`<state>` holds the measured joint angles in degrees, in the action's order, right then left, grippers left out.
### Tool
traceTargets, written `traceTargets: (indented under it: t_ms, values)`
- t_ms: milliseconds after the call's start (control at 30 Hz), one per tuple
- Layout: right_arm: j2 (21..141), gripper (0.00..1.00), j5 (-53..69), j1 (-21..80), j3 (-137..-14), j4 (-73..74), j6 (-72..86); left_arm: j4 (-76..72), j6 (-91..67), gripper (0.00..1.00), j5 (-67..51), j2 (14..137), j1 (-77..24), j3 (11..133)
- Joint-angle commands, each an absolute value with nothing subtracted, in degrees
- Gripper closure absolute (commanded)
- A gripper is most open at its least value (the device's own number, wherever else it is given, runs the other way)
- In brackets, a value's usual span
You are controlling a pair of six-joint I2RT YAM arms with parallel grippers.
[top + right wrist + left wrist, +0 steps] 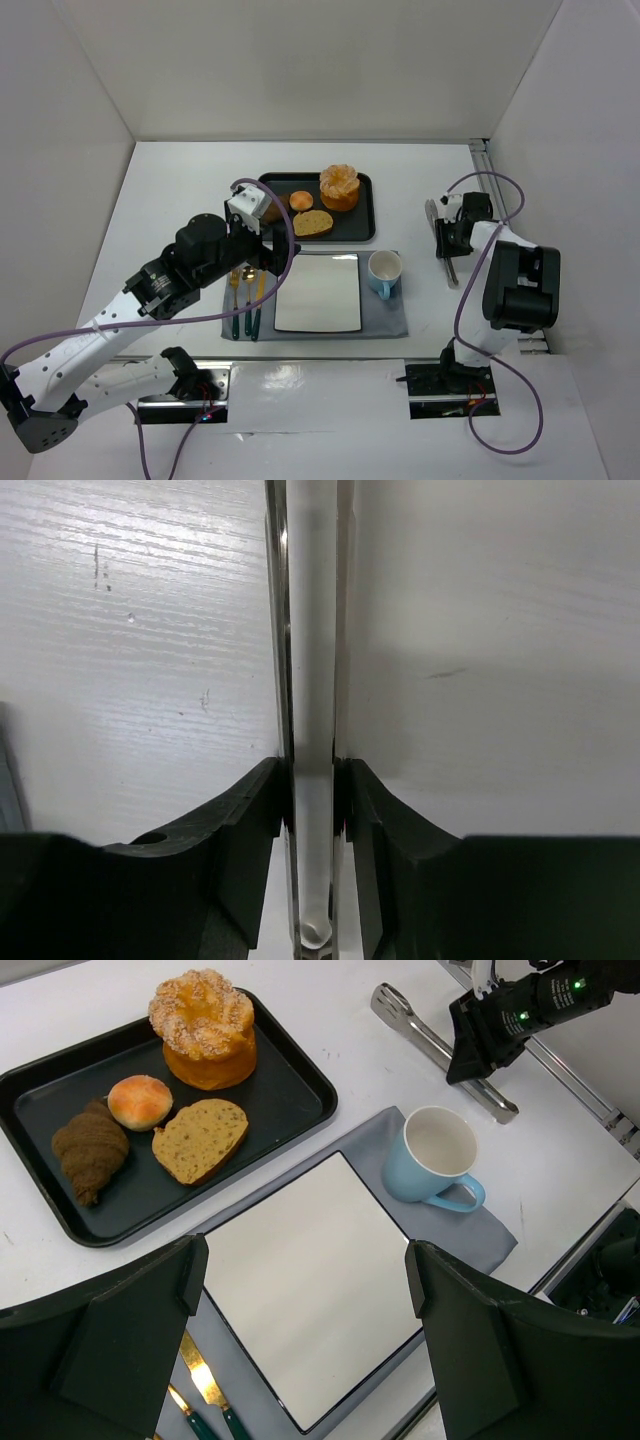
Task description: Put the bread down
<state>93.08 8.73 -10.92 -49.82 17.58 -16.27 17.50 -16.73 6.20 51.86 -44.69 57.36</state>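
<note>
The bread, a dark brown ridged croissant (90, 1150), lies at the left end of the black tray (300, 1080), next to a round orange bun (140, 1101) and a tan toast slice (200, 1138). My left gripper (310, 1345) is open and empty, held above the tray's near edge, just behind the white square plate (310, 1270). In the top view this gripper (258, 240) hangs over the tray's near left corner and hides most of the croissant. My right gripper (312, 780) is shut on metal tongs (310, 630) lying on the table at the right (451, 272).
A large sugared pastry (203, 1025) sits at the tray's back. A blue cup (435, 1155) stands on the grey mat (480, 1225) right of the plate. Gold cutlery with green handles (205, 1380) lies left of the plate. White walls enclose the table.
</note>
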Motion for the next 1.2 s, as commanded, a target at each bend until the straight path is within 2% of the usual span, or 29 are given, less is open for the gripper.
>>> traceTargets:
  t_ms: [0, 100, 267, 533, 800, 1000, 1167]
  values:
    - [89.0, 0.6, 10.8, -11.3, -51.0, 17.4, -16.1, 14.4, -17.2, 0.01, 6.9, 50.7, -44.8, 57.5]
    - [85.0, 0.64, 12.3, -11.3, -51.0, 17.4, -16.7, 14.4, -17.2, 0.01, 7.4, 50.7, -44.8, 57.0]
    - [77.8, 0.64, 16.4, -11.3, -52.0, 17.9, -17.7, 14.4, -16.7, 0.01, 8.0, 50.7, -44.8, 57.0]
    - [69.9, 0.5, 24.1, -11.3, -60.9, 25.4, -20.0, 14.4, -16.2, 0.01, 10.3, 50.7, -44.8, 57.0]
    - [69.3, 0.48, 33.1, -10.7, -70.0, 30.8, -20.0, 14.4, -15.1, 0.01, 14.0, 51.2, -44.8, 56.4]
    - [72.3, 0.48, 37.9, -2.8, -73.7, 32.6, -19.4, 14.4, -14.6, 0.01, 17.4, 50.7, -44.8, 55.9]
    - [77.1, 0.48, 33.8, 11.2, -75.3, 31.4, -22.2, 13.9, -14.1, 0.01, 22.0, 50.2, -44.8, 54.8]
